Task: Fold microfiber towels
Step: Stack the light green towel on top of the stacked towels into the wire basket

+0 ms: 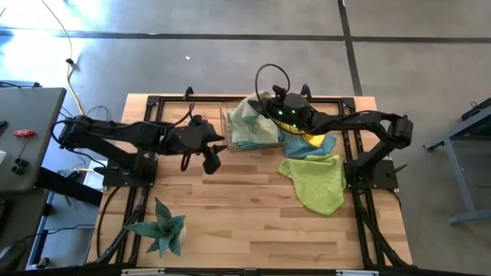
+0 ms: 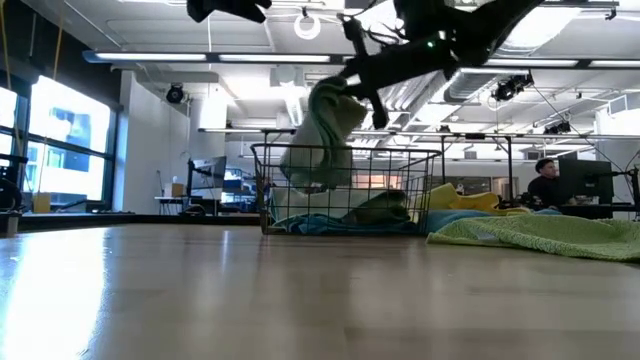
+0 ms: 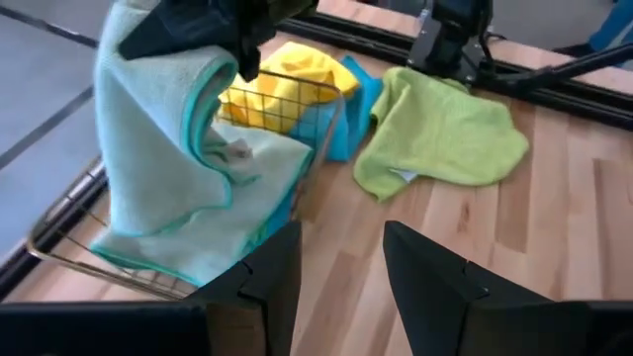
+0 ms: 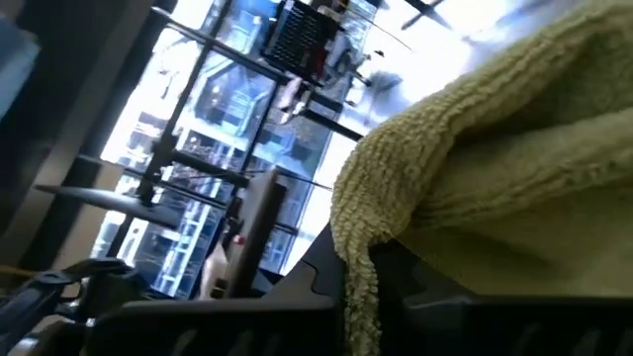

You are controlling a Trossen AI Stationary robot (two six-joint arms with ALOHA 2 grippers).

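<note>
The right tool [image 1: 270, 110] is clamped on a pale green towel [image 2: 322, 135] and holds it up over the copper wire basket [image 2: 350, 188], so the cloth hangs in folds with its lower part draped into the basket. The left tool [image 3: 341, 282] has its fingers parted around nothing and hovers above the bare tabletop [image 1: 245, 222] just beside the basket, on the left arm's side. A yellow towel [image 3: 287, 84] and a light blue towel [image 3: 351, 109] lie bunched at the basket's right side. Just past them a lime green towel [image 1: 318, 180] is spread loosely on the tabletop near the right arm's base. A spiky green plant [image 1: 161, 226] stands well apart at the near left edge.
</note>
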